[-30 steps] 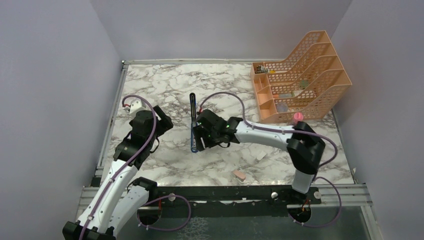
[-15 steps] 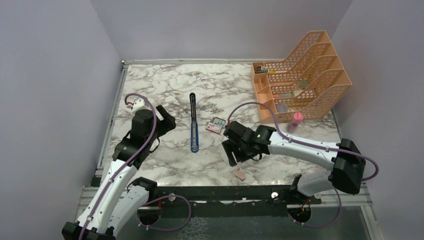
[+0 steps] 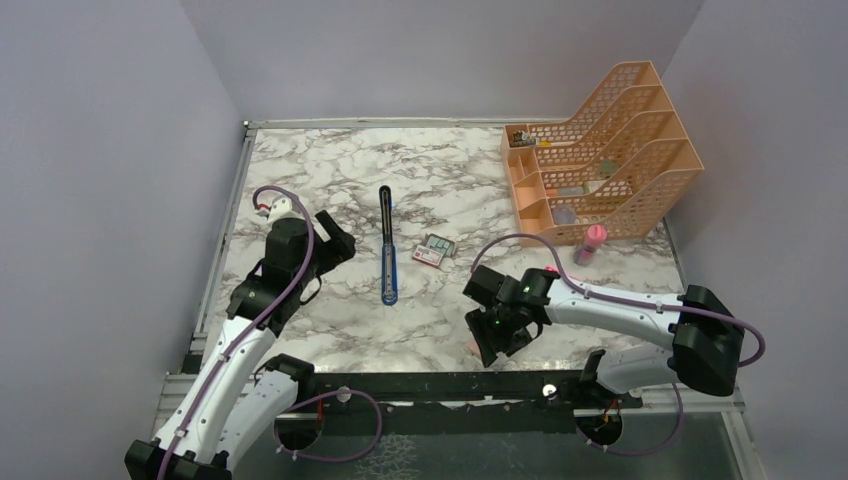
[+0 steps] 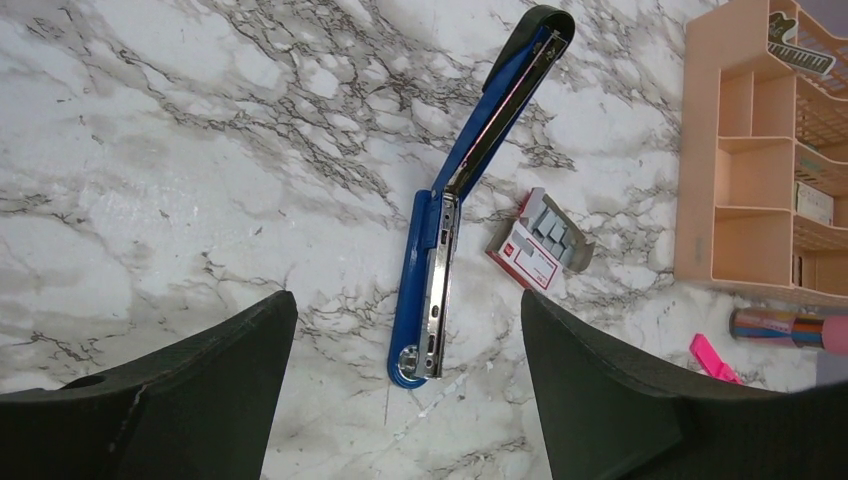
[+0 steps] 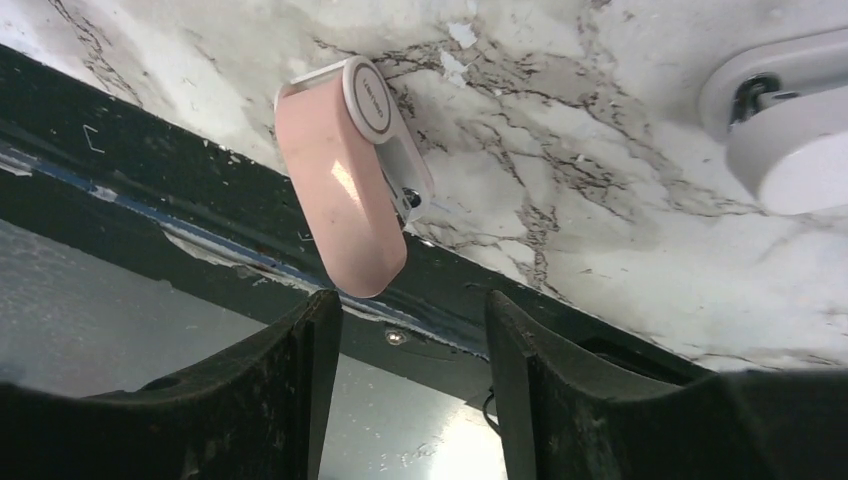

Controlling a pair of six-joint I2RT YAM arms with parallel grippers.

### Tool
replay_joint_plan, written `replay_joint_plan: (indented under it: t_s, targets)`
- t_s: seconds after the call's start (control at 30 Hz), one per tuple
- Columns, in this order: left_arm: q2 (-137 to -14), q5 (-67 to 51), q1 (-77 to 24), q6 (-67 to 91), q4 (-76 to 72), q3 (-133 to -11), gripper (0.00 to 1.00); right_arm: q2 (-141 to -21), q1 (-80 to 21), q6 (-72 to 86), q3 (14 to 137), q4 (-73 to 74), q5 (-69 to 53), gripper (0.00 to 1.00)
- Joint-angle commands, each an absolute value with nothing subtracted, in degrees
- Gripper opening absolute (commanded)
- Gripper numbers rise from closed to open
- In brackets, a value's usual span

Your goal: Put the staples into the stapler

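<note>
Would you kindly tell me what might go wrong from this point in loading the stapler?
The right hand hangs open over the pink hinged tool by the table's near edge, far from the staples; it may close on the wrong thing.
The pink tool lies right at that edge, so a nudge might push it off.
The staples' tray sits partly out of its box beside the open stapler; a rough grip could spill strips.

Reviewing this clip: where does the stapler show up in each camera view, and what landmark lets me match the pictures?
Top external: the stapler lies opened flat at mid-table, running near to far.
Left wrist: centre of frame, slanting from bottom centre to upper right.
Right wrist: not in it.
Landmark: the staples just right of the stapler, seen in top external and left wrist; right wrist shares only the marble table.
</note>
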State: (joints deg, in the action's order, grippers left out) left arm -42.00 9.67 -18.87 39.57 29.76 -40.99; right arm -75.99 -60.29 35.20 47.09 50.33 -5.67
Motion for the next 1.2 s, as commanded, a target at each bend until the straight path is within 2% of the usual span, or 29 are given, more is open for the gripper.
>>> replay_joint_plan:
  t_s: [0.0,0.13,0.27,0.47,0.53,0.8,1.17]
  targets:
    - [-42.33,7.12,-18.81,40.08,29.64,-40.36,0.83,-74.71,-60.81,35.42,45.86,45.44,-10.3,0.56]
    - [-42.66,6.15,-18.81,40.08,29.24,-40.12,0.83,-74.96,-60.78,35.16,44.63,41.98,-10.54,0.47]
    - [-43.31,5.02,-18.81,40.24,28.63,-39.62,0.83,-75.71,-60.84,35.07,43.56,39.52,-10.52,0.44]
    - [-44.68,2.24,-18.81,40.43,27.29,-38.72,0.83,-76.4,-60.87,35.77,42.88,38.08,-7.98,0.25]
    - [-45.26,0.52,-18.81,40.43,26.54,-38.38,0.83,-76.49,-60.85,36.38,42.72,37.09,-6.77,0.22]
    - [-46.05,-10.01,-18.81,41.53,20.2,-34.1,0.76,-77.96,-60.82,41.05,42.59,27.63,-2.09,0.19]
    - [-42.17,-21.17,-18.96,45.54,11.92,-25.59,0.55,-78.44,-60.73,49.4,44.13,20.42,4.34,0.19]
